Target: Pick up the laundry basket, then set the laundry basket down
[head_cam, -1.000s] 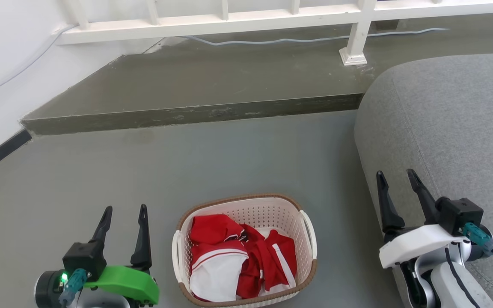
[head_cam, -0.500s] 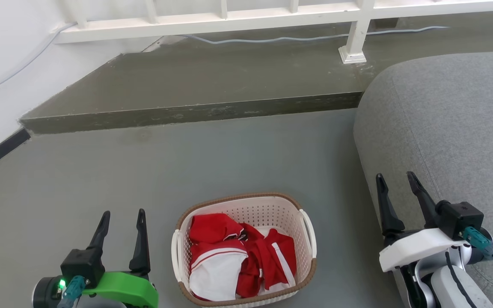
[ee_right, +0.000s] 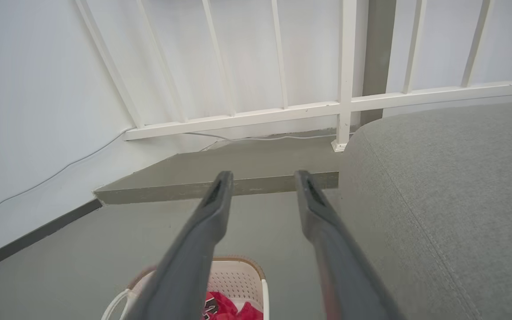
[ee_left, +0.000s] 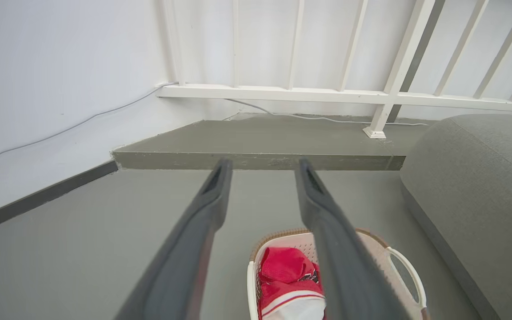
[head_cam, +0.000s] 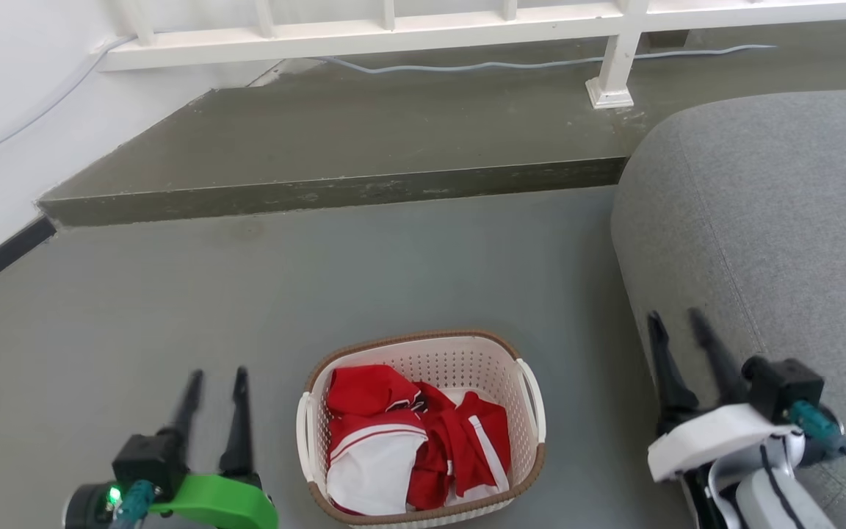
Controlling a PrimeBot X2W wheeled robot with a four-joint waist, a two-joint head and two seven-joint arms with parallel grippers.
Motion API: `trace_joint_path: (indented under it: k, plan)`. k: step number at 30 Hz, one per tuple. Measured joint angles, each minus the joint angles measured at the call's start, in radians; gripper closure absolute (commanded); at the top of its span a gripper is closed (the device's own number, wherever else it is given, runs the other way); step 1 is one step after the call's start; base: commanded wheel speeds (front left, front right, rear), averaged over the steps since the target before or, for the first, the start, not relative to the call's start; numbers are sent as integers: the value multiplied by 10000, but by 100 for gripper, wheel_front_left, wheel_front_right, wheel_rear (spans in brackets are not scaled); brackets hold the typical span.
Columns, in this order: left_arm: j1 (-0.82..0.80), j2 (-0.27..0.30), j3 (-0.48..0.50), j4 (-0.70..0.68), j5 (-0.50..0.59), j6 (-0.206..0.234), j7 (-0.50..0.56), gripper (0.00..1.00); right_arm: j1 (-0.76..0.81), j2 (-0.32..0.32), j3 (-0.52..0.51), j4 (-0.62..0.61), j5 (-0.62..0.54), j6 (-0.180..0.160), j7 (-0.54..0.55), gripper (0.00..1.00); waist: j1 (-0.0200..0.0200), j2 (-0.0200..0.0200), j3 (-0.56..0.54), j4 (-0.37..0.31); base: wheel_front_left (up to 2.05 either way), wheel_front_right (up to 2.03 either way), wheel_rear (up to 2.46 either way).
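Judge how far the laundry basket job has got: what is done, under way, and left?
Done: the basket has been picked up and set back down; it sits on the floor with red and white clothes inside. Under way: the left hand and right hand flank it, both open, neither touching it. Left: nothing more with the basket.

High head view, low wrist views, shared railing (ee_left: 282,94)
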Motion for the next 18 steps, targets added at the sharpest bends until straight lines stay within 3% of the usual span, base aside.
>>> trace_joint_path:
  k: [7, 18]
  plan:
    - [195, -65, -50, 222, -311, -86, 42, 100, 275, 107, -17, 234, 320, 50, 2, 100, 0, 0, -20, 5, 0, 0, 0]
    - [228, -155, 153, 159, -2008, -322, 249, 100, 296, 198, -244, 151, 1992, 267, 274, 100, 0, 0, -59, 14, 0, 0, 0]
